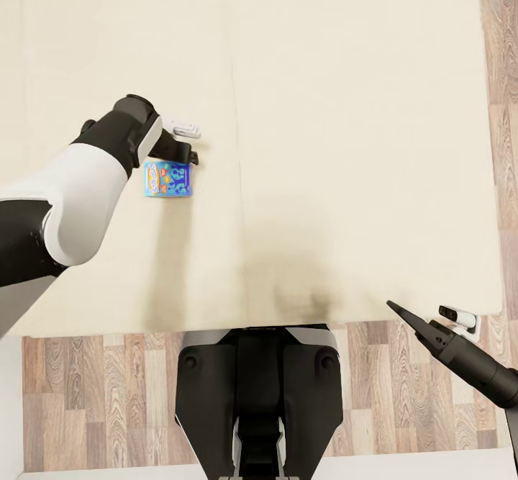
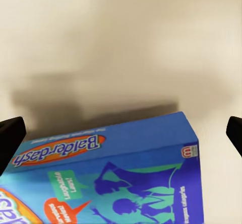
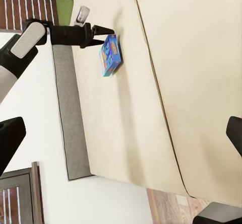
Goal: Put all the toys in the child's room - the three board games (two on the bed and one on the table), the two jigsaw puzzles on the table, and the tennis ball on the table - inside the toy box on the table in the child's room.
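A small blue board game lies flat on the beige bed, left of its middle seam. My left gripper hovers at the box's far edge, open. In the left wrist view its dark fingertips stand wide apart on either side of the blue printed lid, not touching it. The right wrist view, from afar, has the same box with the left gripper just beside it. My right gripper hangs open by the bed's near right corner, holding nothing.
The wood-plank floor runs along the bed's near side and right side. My base stands against the near edge. The bed's dark grey frame meets a white wall in the right wrist view.
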Available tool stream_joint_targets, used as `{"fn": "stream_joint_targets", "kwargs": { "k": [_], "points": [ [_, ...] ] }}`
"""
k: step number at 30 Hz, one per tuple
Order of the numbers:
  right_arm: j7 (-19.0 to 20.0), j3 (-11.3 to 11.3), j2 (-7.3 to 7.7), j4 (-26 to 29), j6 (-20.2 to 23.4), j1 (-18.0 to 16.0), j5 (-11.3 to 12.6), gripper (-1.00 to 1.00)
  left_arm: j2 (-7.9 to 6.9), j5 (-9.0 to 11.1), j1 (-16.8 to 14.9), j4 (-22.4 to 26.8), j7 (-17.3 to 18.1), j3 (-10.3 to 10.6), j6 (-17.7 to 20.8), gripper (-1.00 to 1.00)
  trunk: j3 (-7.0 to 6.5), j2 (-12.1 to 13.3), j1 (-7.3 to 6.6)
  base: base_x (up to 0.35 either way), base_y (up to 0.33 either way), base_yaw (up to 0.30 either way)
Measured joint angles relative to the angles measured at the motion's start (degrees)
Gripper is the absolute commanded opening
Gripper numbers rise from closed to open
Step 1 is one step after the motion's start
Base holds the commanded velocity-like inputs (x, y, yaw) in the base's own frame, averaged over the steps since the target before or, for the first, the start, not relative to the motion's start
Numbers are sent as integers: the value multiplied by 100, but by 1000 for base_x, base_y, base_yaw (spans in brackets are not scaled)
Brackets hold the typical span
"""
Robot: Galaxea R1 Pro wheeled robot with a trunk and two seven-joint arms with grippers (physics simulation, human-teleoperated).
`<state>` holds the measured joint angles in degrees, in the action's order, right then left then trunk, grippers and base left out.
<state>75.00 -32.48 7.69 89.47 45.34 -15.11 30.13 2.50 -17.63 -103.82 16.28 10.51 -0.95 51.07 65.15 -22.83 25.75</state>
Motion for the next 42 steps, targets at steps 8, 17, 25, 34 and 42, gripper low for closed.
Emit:
{"fn": "stream_joint_targets", "kwargs": {
  "k": [8, 17, 25, 34, 42],
  "points": [
    [0, -2, 9, 0, 0, 0, 1, 100, -103, 11, 2, 0, 10, -5, 6, 100, 0, 0, 0, 0, 0, 0],
    [0, -2, 11, 0, 0, 0, 1, 100, -126, 32, 3, -2, 78, -34, 70, 100, 0, 0, 0, 0, 0, 0],
    [-3, -2, 12, 0, 0, 0, 1, 100, -123, 14, 3, 0, 325, -11, 196, 100, 0, 0, 0, 0, 0, 0],
    [0, -2, 12, 0, 0, 0, 1, 100, -128, 37, 3, 0, 418, -33, 227, 100, 0, 0, 0, 0, 0, 0],
    [0, -2, 12, 0, 2, 0, 1, 100, -128, 37, 3, 0, 658, -40, 333, 100, 0, 0, 0, 0, 0, 0]
  ]
}}
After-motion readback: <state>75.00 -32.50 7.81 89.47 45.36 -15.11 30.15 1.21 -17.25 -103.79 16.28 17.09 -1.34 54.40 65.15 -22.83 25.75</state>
